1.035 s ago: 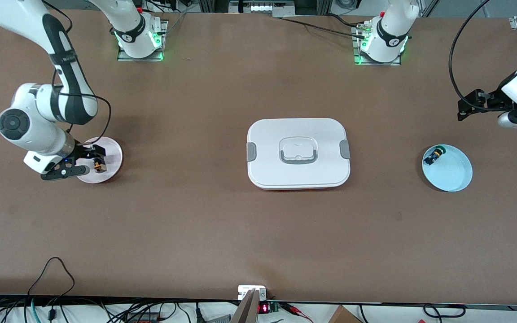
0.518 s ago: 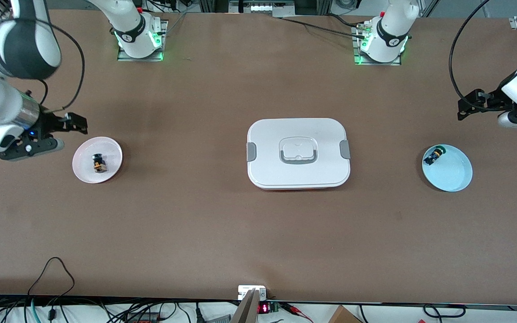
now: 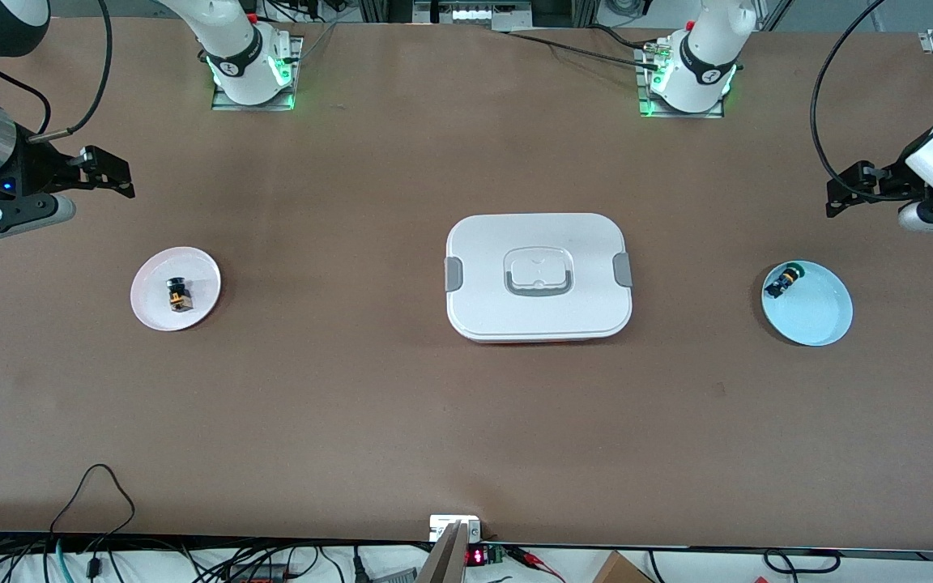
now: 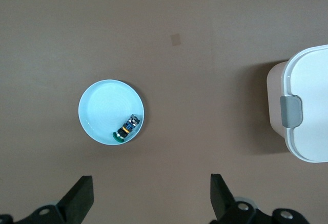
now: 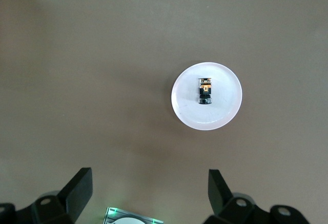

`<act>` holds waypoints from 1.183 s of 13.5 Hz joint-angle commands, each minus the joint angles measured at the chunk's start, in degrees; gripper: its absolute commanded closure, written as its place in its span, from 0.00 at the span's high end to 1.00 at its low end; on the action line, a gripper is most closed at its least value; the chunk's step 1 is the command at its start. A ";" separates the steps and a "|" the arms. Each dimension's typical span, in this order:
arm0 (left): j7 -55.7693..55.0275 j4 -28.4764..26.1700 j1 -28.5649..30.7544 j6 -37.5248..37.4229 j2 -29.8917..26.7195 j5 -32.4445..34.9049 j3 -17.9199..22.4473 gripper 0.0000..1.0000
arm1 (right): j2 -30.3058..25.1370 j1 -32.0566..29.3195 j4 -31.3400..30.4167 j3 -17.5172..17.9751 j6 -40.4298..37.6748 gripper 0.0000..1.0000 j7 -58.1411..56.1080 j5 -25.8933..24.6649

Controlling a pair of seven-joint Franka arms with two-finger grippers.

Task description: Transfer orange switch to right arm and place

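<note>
The orange switch (image 3: 176, 295) lies on its side on a pink plate (image 3: 195, 271) toward the right arm's end of the table. It also shows in the right wrist view (image 5: 205, 90), on the plate (image 5: 225, 114). My right gripper (image 3: 94, 196) is open and empty, raised over bare table beside the plate and touching nothing; its jaws stand wide apart in the right wrist view (image 5: 148, 185). My left gripper (image 3: 871, 210) is open and empty and waits over the table at the left arm's end; it also shows in the left wrist view (image 4: 152, 193).
A light blue plate (image 3: 819, 316) at the left arm's end holds a green-capped switch (image 3: 782, 282); both show in the left wrist view, plate (image 4: 97, 106) and switch (image 4: 127, 127). A white lidded container (image 3: 538, 277) stands at the table's middle.
My right gripper was at the orange switch on the pink plate; it has let go, risen and drawn away from the plate. The switch stays on the plate. The left arm has not moved.
</note>
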 commanded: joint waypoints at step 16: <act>-0.85 1.58 -0.20 -1.17 0.65 0.30 -0.10 1.00 | 1.26 -0.86 3.20 -0.18 0.51 1.00 0.51 2.50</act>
